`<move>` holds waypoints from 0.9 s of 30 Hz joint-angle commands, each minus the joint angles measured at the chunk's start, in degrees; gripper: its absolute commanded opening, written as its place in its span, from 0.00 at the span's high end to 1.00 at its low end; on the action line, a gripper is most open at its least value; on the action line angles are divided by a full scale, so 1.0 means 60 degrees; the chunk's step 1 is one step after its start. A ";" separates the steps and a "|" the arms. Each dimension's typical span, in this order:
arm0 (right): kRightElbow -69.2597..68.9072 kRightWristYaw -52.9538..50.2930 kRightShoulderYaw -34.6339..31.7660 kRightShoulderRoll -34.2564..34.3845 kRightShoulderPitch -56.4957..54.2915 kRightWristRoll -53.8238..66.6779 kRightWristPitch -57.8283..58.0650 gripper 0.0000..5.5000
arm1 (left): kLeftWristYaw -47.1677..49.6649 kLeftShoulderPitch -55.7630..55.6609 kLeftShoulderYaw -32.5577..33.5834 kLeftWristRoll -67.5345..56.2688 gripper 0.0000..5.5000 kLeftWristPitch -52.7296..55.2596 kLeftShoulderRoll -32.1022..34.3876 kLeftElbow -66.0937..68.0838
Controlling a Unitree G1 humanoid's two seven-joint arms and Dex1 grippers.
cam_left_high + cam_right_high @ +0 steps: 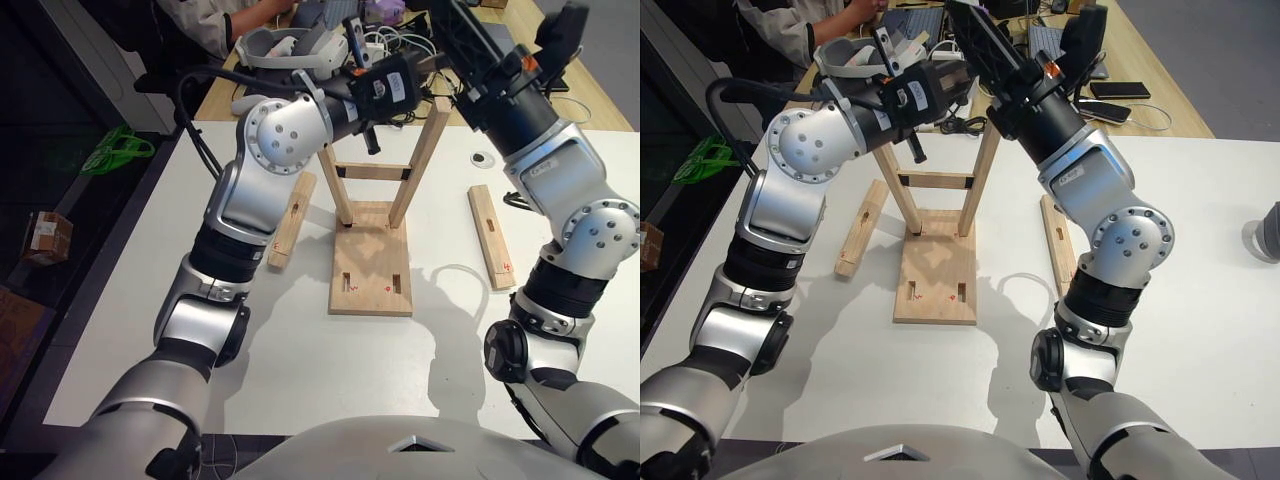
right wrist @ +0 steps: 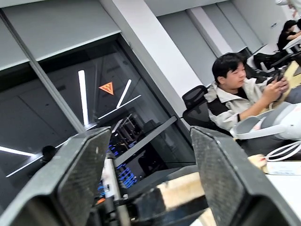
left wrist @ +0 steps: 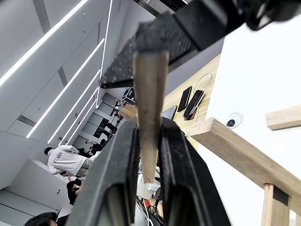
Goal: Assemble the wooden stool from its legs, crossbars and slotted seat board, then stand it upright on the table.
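About half done, I judge. Two legs (image 1: 420,165) joined by a crossbar (image 1: 375,172) stand in the far slots of the seat board (image 1: 370,262), which lies flat on the bench (image 1: 330,390) below both tools. Its two near slots are empty. One spare leg (image 1: 292,222) lies below and outward of the left tool (image 3: 149,132), and the other spare leg (image 1: 492,238) lies outward of the right tool (image 2: 150,141). Fitting these and turning the stool upright remain. The left tool is clamped on a slim stick (image 3: 149,94) near the legs' tops; I cannot tell which piece it is. The right tool's fingers are apart. The wood is pale, bare and square-cut.
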 commanded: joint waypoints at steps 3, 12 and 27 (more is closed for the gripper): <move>-0.0227 -0.0213 0.0319 -0.0171 -0.0228 0.0753 -0.0011 0.43 | 0.0178 -0.0353 -0.0096 0.0230 0.93 -0.0087 -0.0018 0.0351; 0.0265 -0.0143 -0.0258 -0.1424 -0.0139 0.0507 -0.0514 0.43 | 0.1198 -0.0534 0.3860 -0.2361 0.93 0.3555 -0.0071 -0.1650; 0.2124 -0.0942 -0.1053 -0.2369 0.1561 -0.2692 -0.1731 0.43 | 0.3607 0.0903 0.7277 -0.5097 0.93 1.0716 -0.0417 0.1170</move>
